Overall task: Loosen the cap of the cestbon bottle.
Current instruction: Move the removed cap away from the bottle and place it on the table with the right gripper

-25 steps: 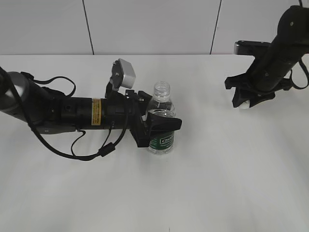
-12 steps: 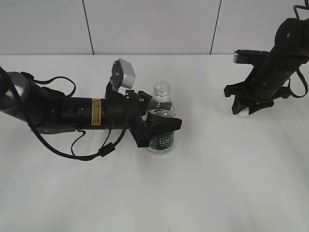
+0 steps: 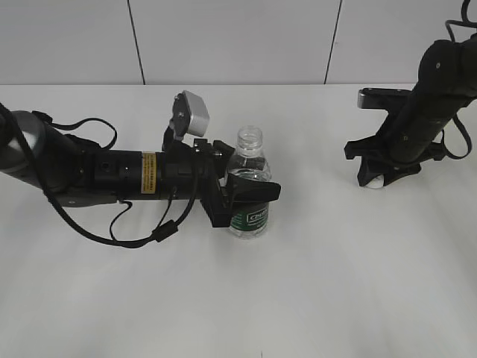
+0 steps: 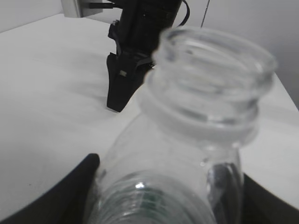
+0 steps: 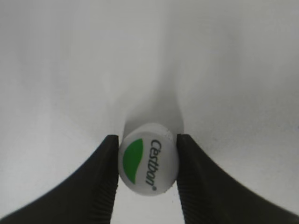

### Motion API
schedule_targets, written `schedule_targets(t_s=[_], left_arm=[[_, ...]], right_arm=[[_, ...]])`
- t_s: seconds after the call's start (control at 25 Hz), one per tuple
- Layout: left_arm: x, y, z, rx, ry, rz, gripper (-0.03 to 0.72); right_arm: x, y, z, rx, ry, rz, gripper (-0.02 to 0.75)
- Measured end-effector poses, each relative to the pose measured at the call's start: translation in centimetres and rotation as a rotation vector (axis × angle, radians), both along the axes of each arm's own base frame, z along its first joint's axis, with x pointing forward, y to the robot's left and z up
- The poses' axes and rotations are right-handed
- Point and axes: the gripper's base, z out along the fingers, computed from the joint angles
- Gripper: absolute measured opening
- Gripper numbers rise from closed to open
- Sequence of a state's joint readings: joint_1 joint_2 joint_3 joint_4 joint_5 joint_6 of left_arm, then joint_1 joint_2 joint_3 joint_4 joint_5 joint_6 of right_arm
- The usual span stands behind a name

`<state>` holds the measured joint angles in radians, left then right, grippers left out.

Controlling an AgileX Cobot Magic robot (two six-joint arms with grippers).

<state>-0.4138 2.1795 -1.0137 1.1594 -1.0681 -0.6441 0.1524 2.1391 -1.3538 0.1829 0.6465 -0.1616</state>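
The white table (image 3: 313,298) is plain and smooth in front. On it stands the cestbon bottle (image 3: 248,192), straight up, its open neck pointing at the ceiling. It is clear plastic with ridges and a dark green band low down. The left gripper (image 3: 250,192) reaches in sideways and squeezes the bottle's body between its black fingers (image 3: 253,192). Its long black arm (image 3: 112,175), with looping cables, blocks the way on that side. Farther back, well apart, the right gripper (image 5: 147,163) points down at the table and pinches the cap (image 5: 148,159), small, round and white with a green half-circle on top.
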Motion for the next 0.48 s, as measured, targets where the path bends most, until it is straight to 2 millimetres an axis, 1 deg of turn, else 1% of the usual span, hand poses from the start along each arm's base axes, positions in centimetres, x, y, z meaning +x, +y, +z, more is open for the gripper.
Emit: schedule_targets(t_s=[0.32,0.4,0.48], left_arm=[[0.0,0.0,0.0,0.0,0.0,0.0,0.433],[0.0,0.0,0.0,0.0,0.0,0.0,0.433],[0.0,0.0,0.0,0.0,0.0,0.0,0.433]], right_arm=[[0.03,-0.02,0.0,-0.002,-0.004,0.001,0.293],[0.03,-0.03,0.0,-0.003,-0.004,0.003,0.333],[0.01,0.05,0.0,-0.008,-0.005,0.009,0.409]])
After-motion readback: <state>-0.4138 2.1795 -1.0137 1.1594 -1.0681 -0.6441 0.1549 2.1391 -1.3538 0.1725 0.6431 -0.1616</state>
